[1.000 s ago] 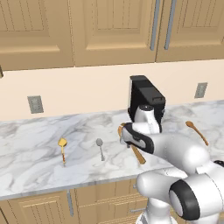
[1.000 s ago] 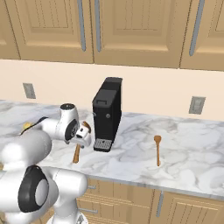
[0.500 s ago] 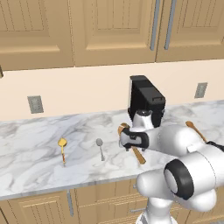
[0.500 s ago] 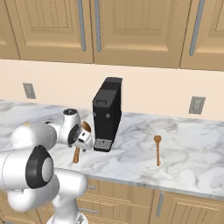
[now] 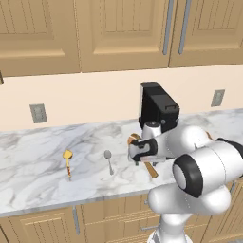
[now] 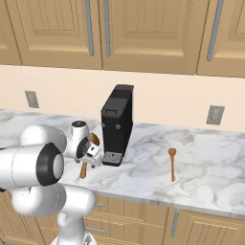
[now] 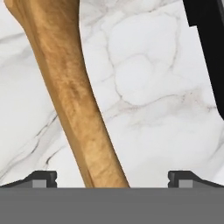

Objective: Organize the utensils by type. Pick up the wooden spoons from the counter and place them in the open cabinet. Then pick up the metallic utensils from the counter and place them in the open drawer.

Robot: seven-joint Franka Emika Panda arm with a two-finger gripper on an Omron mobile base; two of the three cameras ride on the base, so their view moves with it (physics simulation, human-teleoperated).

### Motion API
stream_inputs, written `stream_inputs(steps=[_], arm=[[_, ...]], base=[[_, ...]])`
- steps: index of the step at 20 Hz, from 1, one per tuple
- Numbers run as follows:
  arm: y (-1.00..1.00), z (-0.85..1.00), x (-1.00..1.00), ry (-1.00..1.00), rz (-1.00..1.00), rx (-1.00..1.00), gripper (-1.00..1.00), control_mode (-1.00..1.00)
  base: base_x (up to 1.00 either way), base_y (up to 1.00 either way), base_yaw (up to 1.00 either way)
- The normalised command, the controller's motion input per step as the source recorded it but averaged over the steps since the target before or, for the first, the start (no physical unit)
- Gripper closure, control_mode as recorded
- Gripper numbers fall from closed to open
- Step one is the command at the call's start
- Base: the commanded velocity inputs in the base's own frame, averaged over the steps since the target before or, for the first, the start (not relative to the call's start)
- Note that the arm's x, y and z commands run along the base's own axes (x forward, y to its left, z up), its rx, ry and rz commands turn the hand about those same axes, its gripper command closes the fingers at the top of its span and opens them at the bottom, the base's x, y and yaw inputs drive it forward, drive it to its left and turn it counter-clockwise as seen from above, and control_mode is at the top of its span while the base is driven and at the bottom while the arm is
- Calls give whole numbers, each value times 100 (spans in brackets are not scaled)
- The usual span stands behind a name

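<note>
Room: light tan wood wall cabinets [image 5: 118,33] with long metal bar handles span the top, doors closed; below them a plain cream backsplash wall [image 5: 95,97] carries grey outlet plates [image 5: 38,113].

Surface: white marble counter with grey veins [image 5: 38,175] runs the full width over light tan base cabinets [image 6: 206,229].

Black box-shaped coffee machine [image 6: 117,125] stands upright on the counter against the wall.

Orange-brown wooden spoon with long straight handle [image 7: 74,96] lies flat on the marble just in front and to the left of the coffee machine. A second wooden spoon [image 6: 172,162] lies well apart to the machine's right.

Two-finger gripper [image 7: 112,177] hovers low over the first spoon's handle, jaws spread wide, holding nothing; handle passes between the dark fingertips [image 7: 41,178], nearer the one on the view's left, contact not discernible.

Small shiny silver spoon [image 5: 109,160] lies left of the arm; small gold-yellow utensil with reddish stem [image 5: 68,161] lies further left, apart from it.
</note>
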Motion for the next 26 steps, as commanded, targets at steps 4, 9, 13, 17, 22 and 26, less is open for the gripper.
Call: stream_inputs(steps=[4,9,13,17,22,26], arm=[[1,-20,-2,0,0,0,100,-100],[0,-10,-2,0,0,-2,100,-100],[0,0,-3,-3,3,-6,100,-100],[6,41,-5,-9,21,-4,100,-100],[3,66,-11,-13,30,-2,100,-100],[7,66,-26,-19,29,0,100,-100]], base=[[0,0,0],[0,0,0],[0,0,0],[0,0,0],[0,0,0],[0,0,0]])
